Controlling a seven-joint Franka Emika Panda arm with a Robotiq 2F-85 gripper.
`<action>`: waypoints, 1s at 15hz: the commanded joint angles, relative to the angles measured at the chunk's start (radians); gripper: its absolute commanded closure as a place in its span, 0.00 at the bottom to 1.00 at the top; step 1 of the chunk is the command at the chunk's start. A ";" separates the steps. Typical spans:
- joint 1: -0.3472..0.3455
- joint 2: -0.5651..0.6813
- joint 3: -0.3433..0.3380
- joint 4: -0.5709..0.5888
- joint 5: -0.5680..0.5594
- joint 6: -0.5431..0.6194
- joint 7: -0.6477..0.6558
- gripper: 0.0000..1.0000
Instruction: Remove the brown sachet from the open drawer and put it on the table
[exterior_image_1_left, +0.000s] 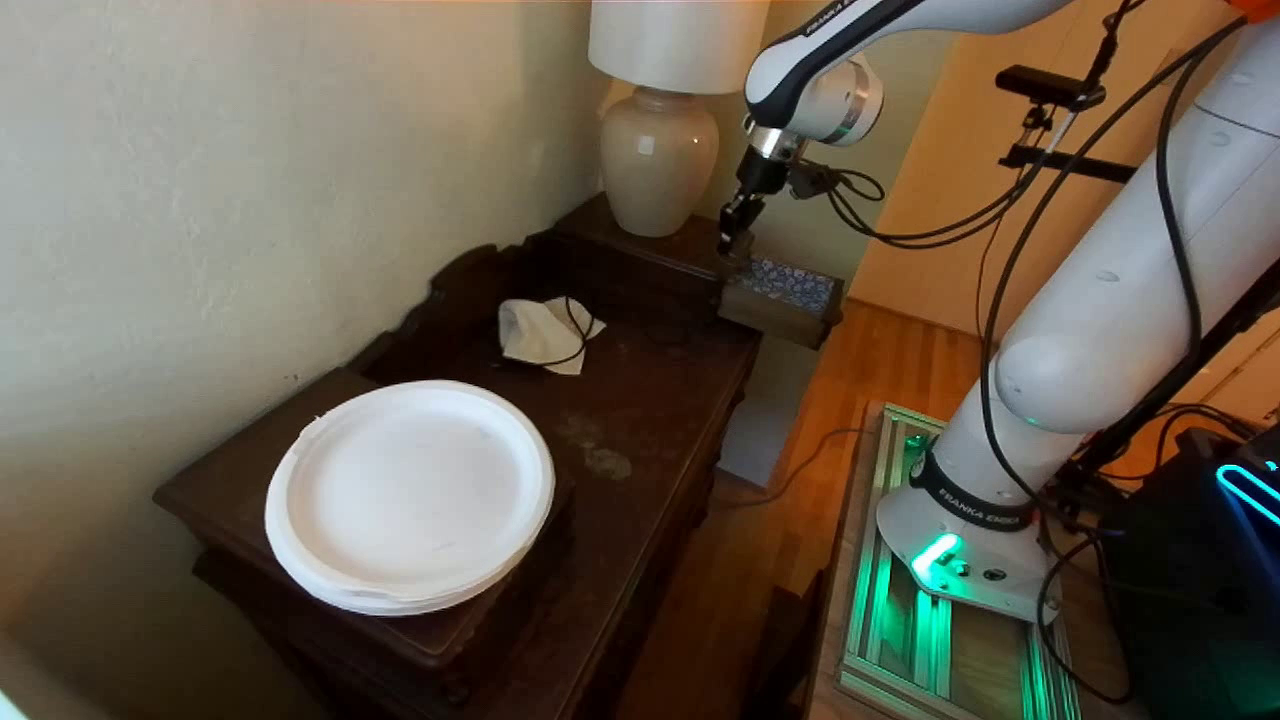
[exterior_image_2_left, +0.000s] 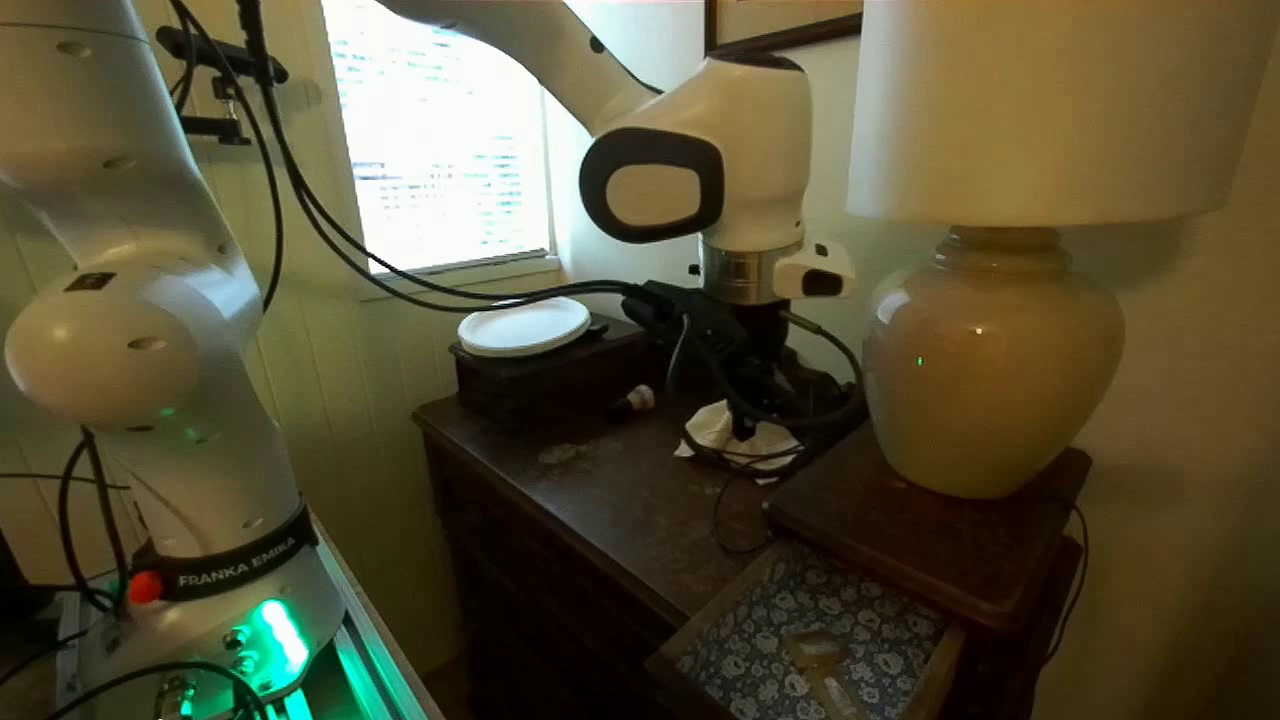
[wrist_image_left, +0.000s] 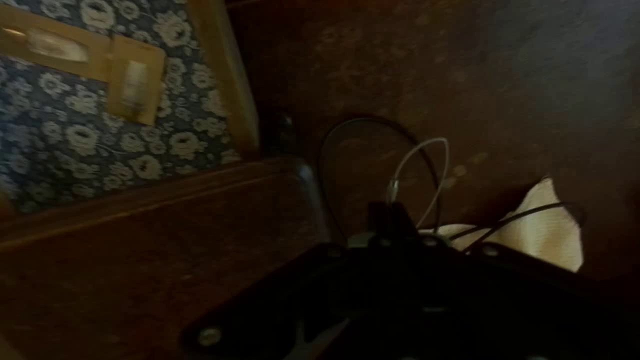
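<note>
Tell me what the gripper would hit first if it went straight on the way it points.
Most likely the table, near the loop of dark cord beside the raised wooden stand. The gripper points down there, but depth is unclear, so it could brush the cord first.

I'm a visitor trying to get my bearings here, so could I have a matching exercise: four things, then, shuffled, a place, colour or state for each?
1. plate
2. lamp
3. drawer
4. cloth

A. open, flowery inside
B. rumpled, on the table
C. upright, wearing a shade
D. flat, round and white

Pairs: 1-D, 2-C, 3-A, 4-B
</note>
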 joint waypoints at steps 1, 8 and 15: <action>0.076 -0.037 0.026 -0.077 0.035 -0.012 -0.080 0.97; 0.141 -0.005 0.063 -0.108 0.010 0.013 -0.074 0.97; 0.176 0.066 0.074 -0.059 0.136 0.036 -0.137 0.98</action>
